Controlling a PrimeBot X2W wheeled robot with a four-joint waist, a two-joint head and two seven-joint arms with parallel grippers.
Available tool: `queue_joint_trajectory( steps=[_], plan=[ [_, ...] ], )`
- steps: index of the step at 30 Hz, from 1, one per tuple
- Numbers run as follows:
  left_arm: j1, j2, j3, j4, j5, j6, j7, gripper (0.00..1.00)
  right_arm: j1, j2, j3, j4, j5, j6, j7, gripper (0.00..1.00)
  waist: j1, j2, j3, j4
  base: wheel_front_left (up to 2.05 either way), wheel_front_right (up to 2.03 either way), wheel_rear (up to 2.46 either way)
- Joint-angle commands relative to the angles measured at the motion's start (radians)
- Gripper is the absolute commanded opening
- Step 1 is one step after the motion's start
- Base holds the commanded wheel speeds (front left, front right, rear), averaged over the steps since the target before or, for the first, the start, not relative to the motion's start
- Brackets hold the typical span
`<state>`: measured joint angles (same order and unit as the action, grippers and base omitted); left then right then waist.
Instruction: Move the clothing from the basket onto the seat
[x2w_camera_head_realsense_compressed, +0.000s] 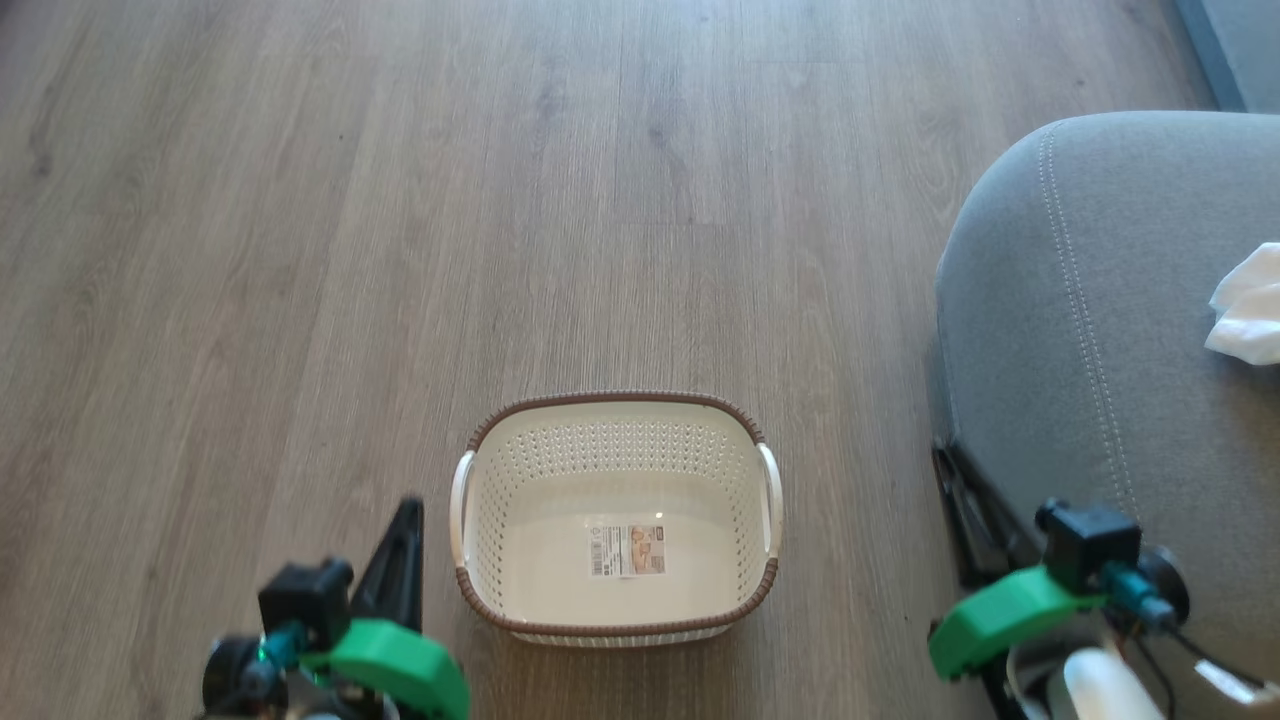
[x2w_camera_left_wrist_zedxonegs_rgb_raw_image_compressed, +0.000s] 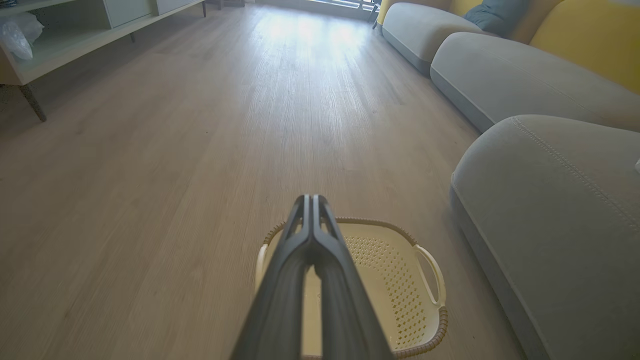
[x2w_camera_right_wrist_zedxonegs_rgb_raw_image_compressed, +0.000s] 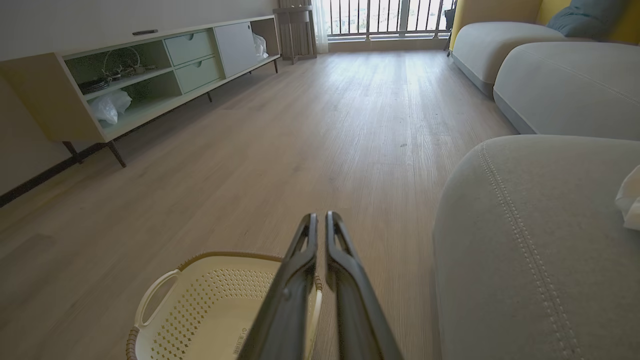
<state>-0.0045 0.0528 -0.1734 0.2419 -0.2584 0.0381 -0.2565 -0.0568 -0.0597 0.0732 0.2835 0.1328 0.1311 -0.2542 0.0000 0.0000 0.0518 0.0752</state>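
The left fingers (x2w_camera_left_wrist_zedxonegs_rgb_raw_image_compressed: 285, 300) are clenched together and the right fingers (x2w_camera_right_wrist_zedxonegs_rgb_raw_image_compressed: 287, 300) stand a slit apart, both empty. The small oval cream plastic basket (x2w_camera_head_realsense_compressed: 615, 397) on the wood floor (x2w_camera_head_realsense_compressed: 300, 250) holds just its label (x2w_camera_head_realsense_compressed: 626, 550). Farther right, white fabric clothing (x2w_camera_head_realsense_compressed: 1248, 305) lies on the large grey upholstered seat (x2w_camera_head_realsense_compressed: 1080, 300).

place: home, living rm
seating: grey sofa seat (x2w_camera_right_wrist_zedxonegs_rgb_raw_image_compressed: 525, 250), yellow backs (x2w_camera_left_wrist_zedxonegs_rgb_raw_image_compressed: 590, 40)
floor: wood planks (x2w_camera_head_realsense_compressed: 400, 200)
far side: low TV cabinet (x2w_camera_right_wrist_zedxonegs_rgb_raw_image_compressed: 195, 47), balcony rail (x2w_camera_right_wrist_zedxonegs_rgb_raw_image_compressed: 385, 17)
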Motion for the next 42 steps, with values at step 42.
queue_joint_trajectory(
  steps=[42],
  plan=[
    [-0.029,0.013,0.077,0.008,-0.468,-0.056,0.108,0.0,-0.011,-0.012,-0.041,-0.007,0.511,0.0,0.106,0.0,0.0,0.0,-0.016,-0.025,0.0,0.0,0.0]
  ],
)
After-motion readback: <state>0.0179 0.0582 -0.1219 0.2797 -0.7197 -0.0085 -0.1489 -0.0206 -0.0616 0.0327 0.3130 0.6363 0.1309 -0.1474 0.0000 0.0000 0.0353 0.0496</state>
